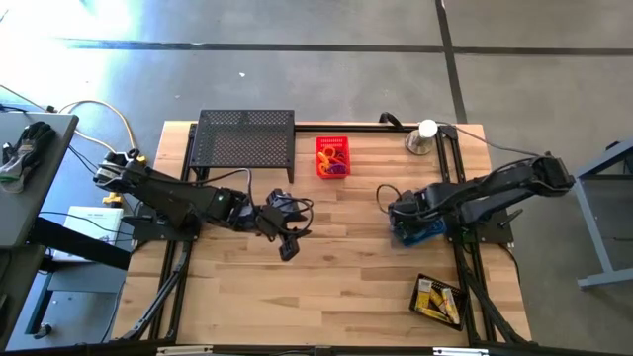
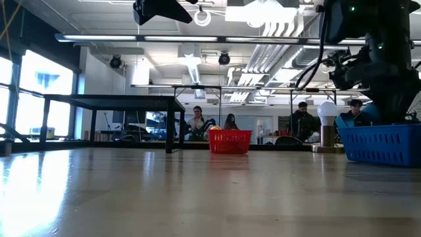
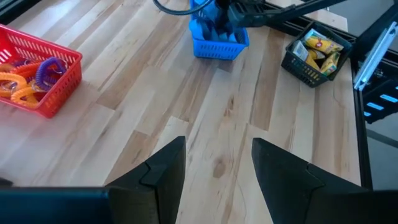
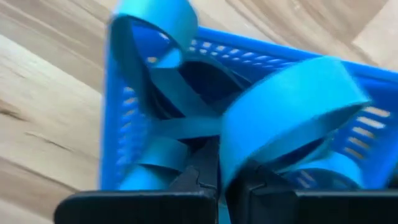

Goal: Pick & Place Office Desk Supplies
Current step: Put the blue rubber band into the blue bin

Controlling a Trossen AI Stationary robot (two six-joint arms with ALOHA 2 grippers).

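Note:
A blue basket (image 4: 118, 124) on the right of the table holds blue band loops. My right gripper (image 4: 219, 177) points down into it, shut, with a wide blue band (image 4: 292, 106) curling up from its fingers. My left gripper (image 3: 217, 177) hovers open over bare wood left of centre (image 1: 287, 242), with nothing between its fingers. A red basket (image 1: 332, 156) at the far middle holds orange and purple elastic loops (image 3: 31, 78). A black basket (image 1: 438, 300) near the right front corner holds yellow-and-white boxes (image 3: 317, 50). My right gripper comes from above, pointing down into the blue basket. The wide blue band's lower end (image 4: 231, 171) runs in beside the shut fingertips, and it seems pinched there. The fingers themselves hide the exact spot. The band curls in a loop above the other bands in the basket.
A black mesh shelf (image 1: 245, 138) stands at the far left of the table. A silver dome with a white ball (image 1: 423, 136) sits at the far right. Dark cables (image 1: 282, 210) lie by the left gripper. Bare wood lies in the middle and front.

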